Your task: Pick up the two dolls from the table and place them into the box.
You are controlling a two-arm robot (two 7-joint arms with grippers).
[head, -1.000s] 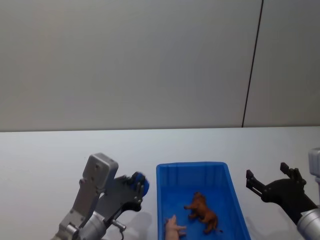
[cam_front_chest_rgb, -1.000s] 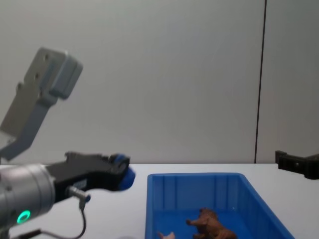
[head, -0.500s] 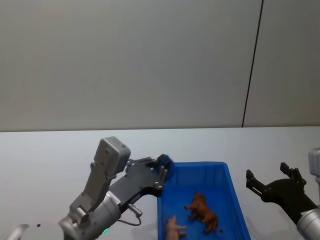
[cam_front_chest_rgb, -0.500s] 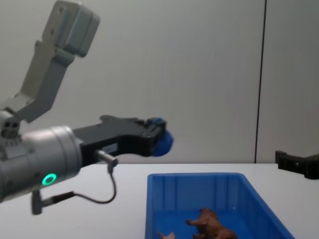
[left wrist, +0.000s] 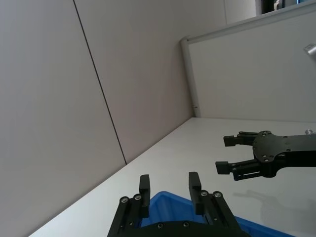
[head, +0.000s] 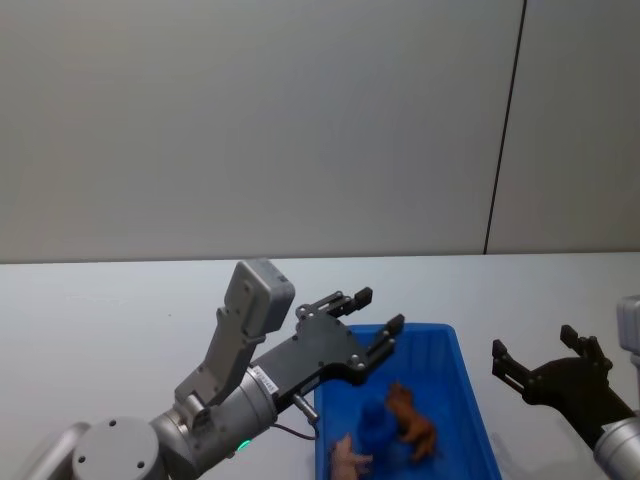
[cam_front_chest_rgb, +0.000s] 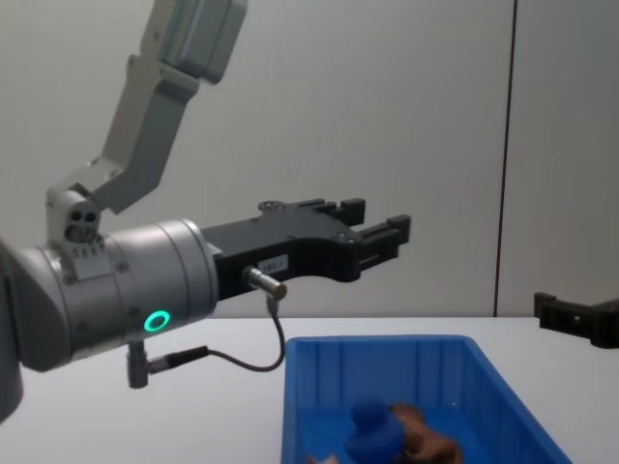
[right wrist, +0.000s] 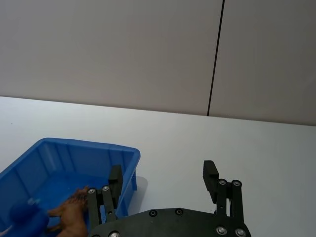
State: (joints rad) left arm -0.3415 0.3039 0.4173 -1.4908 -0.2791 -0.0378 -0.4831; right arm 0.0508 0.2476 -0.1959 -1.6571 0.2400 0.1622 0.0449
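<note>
The left gripper (head: 377,311), fingers spread and empty, hangs above the box (head: 463,376) at lower centre of the head view. Inside the box, the blue doll (head: 377,428) lies against the brown doll (head: 413,419). The right gripper (head: 545,353), also released, sits at lower right over the table (head: 100,320).

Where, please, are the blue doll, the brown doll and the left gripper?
blue doll (head: 376,428): head view, its body.
brown doll (head: 412,425): head view, its back.
left gripper (head: 376,311): head view, between its open fingertips.

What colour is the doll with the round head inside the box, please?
Solid blue, matching the box; clearest in the chest view.
</note>
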